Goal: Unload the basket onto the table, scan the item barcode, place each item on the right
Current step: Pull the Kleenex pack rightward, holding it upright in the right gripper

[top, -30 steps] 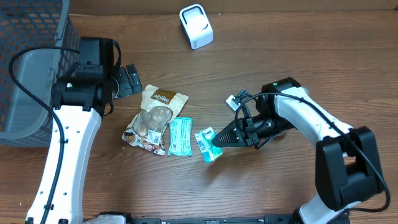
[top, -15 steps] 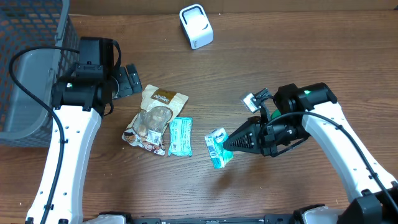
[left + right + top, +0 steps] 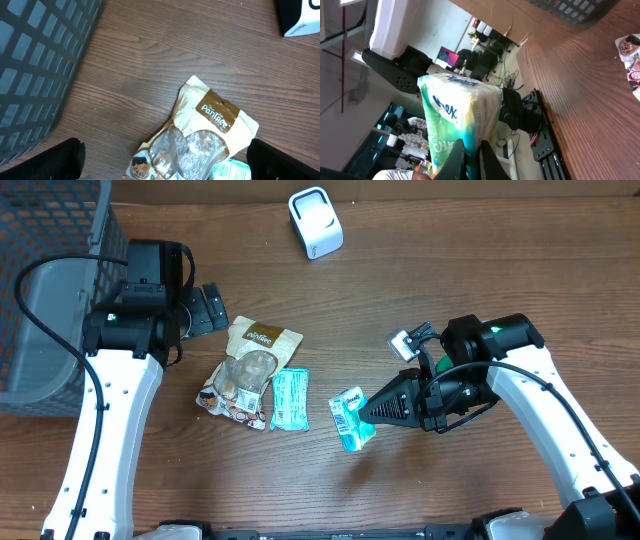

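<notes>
On the worktop [image 3: 450, 290]: one item is picked up and two lie loose. The scan itself is judged not yet done.
Basket [image 3: 40, 290]: dark mesh, at the left edge of the worktop, and no item from the group is seen in it.
Left tool [image 3: 207, 310]: fingers spread wide and holding nothing, parked between the basket and the snack pouch. It takes no part in the present step.
Right tool [image 3: 368, 412]: fingers pressed together on the tissue pack, gripping it by one end. The pick-up step is complete.
Snack pouch [image 3: 250, 370]: flat on the worktop at centre-left, untouched.
Scanner [image 3: 315, 222]: white boxy unit at the far edge of the worktop, well apart from the held pack. Judged to be the reader.
Tissue pack [image 3: 460, 120]: green-and-white, in the right tool, right of the loose items. It appears raised off the worktop. A barcode-like patch is visible on its side in the overhead view.
Teal sachet [image 3: 290, 400]: flat, just beside the snack pouch, between the pouch and the held pack.
Done: item selected and gripped.
Left to do: carry the pack across to the scanner, turn its barcode face toward the reader window, and hold it there.
</notes>
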